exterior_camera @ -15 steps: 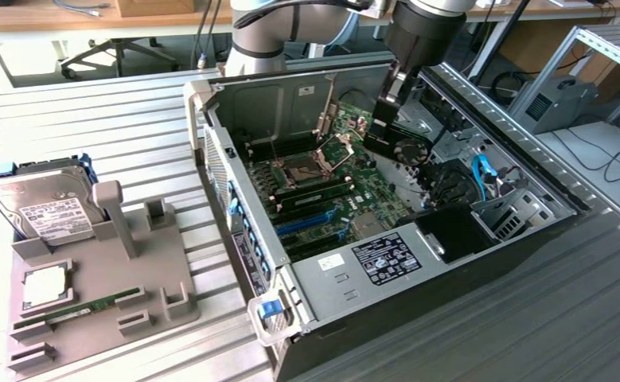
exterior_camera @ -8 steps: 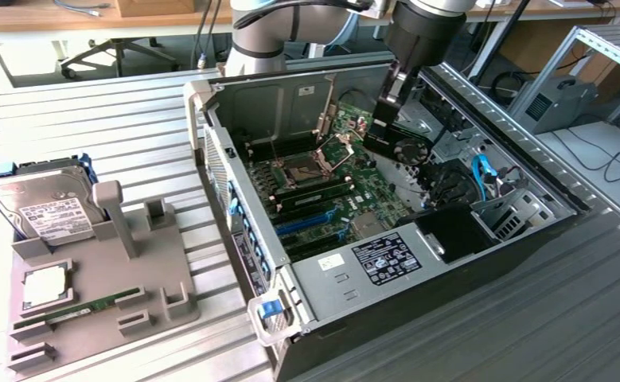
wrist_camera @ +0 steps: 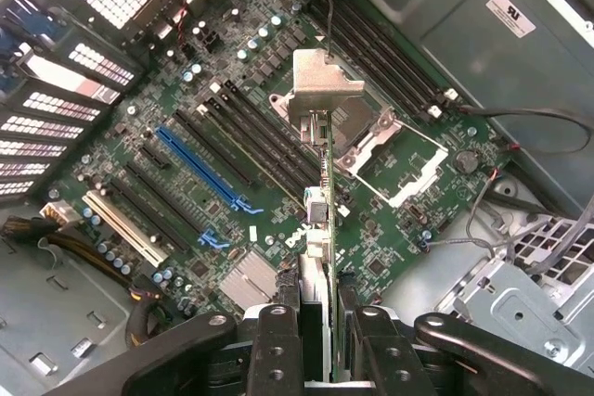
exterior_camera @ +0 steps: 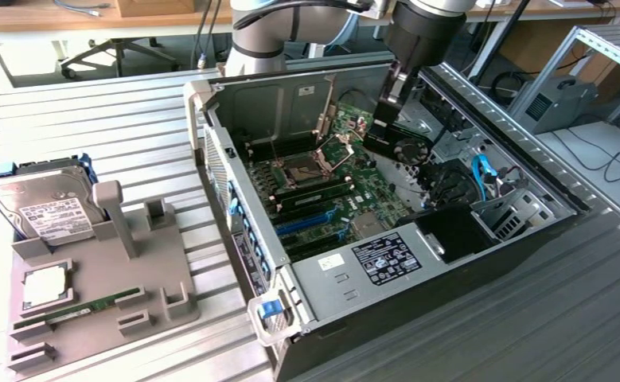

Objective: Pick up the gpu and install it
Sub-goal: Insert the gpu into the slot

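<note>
My gripper [exterior_camera: 389,103] hangs over the open computer case [exterior_camera: 248,239], shut on the gpu [exterior_camera: 401,145], a black card with a round fan. The card is held upright above the far part of the motherboard [exterior_camera: 325,195], clear of it. In the wrist view the gpu [wrist_camera: 327,197] shows edge-on between the black fingers [wrist_camera: 278,340], and its silver end bracket [wrist_camera: 325,85] is toward the top of the picture. My gripper [wrist_camera: 321,326] clamps the card's upper edge. The blue expansion slot [wrist_camera: 200,172] lies off to one side of the card, and the open CPU socket [wrist_camera: 394,150] to the other.
A grey fixture [exterior_camera: 118,278] at the exterior view's left carries a silver hard drive [exterior_camera: 42,208], a CPU chip [exterior_camera: 46,285] and a green memory stick [exterior_camera: 87,306]. Case walls, the drive cage [exterior_camera: 506,211] and loose cables [wrist_camera: 520,118] ring the motherboard.
</note>
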